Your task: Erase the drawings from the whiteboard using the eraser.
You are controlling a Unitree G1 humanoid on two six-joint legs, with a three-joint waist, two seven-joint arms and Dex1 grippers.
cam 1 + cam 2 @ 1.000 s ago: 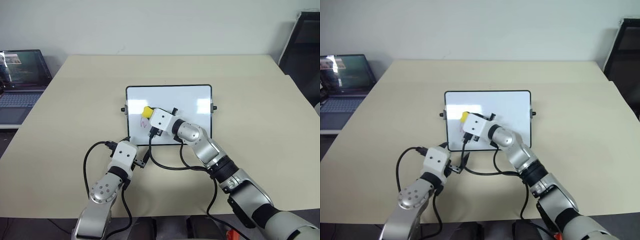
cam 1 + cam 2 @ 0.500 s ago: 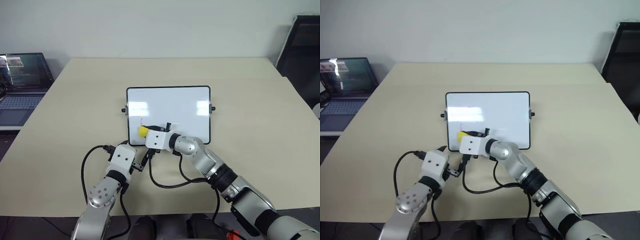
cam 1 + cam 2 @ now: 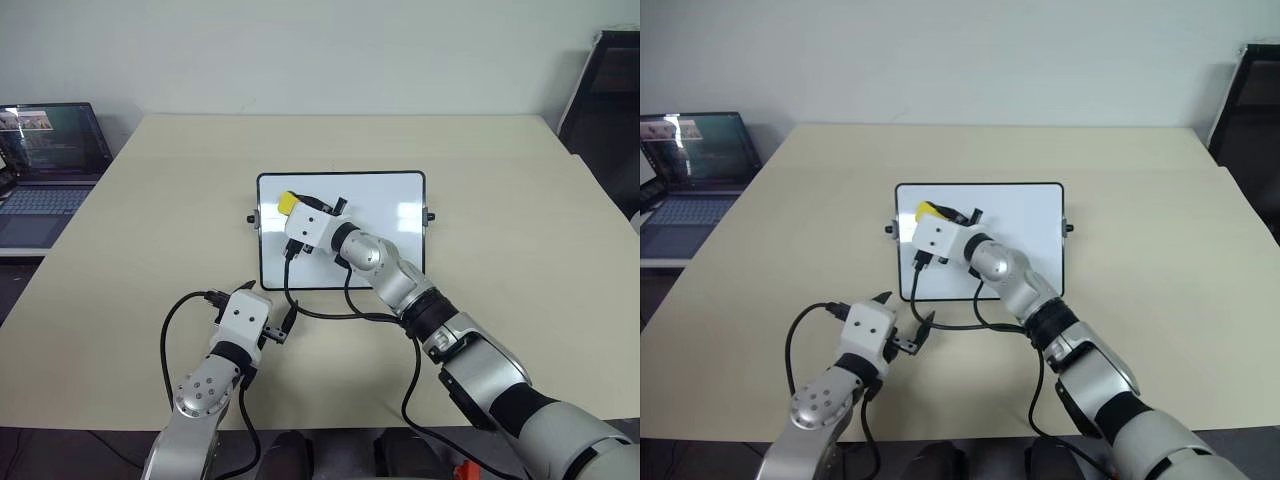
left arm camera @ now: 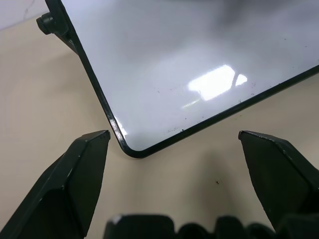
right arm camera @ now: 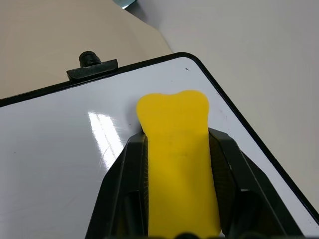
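Gripping the eraser (image 5: 177,149) between its two black fingers (image 5: 122,179), the right gripper (image 3: 291,206) reaches across the whiteboard (image 3: 380,215) toward the board's far left corner. Its jaws are closed tight on the yellow block's long sides, and the rounded yellow tip sticks out past the fingertips. In the right wrist view that tip lies over the glossy white surface close to the board's rounded corner, with the thin dark frame running just ahead of the jaws and to one side of them. A small dark knob (image 5: 90,59) on the board's short edge sits beyond the fingertips, off to the other side. Whether the eraser's underside presses on the surface cannot be told.

The left gripper (image 3: 268,308) sits on the near side of the board, low over the tan table (image 3: 520,200), pointing at the board's near left corner. Its jaws stand wide apart with nothing between them; in the left wrist view the rounded corner of the frame (image 4: 130,149) lies ahead of the gap, nearer one finger (image 4: 75,174) than the other.

No marker drawings can be made out on the parts of the board that show. A laptop (image 3: 45,160) stands open well off to the left of both grippers
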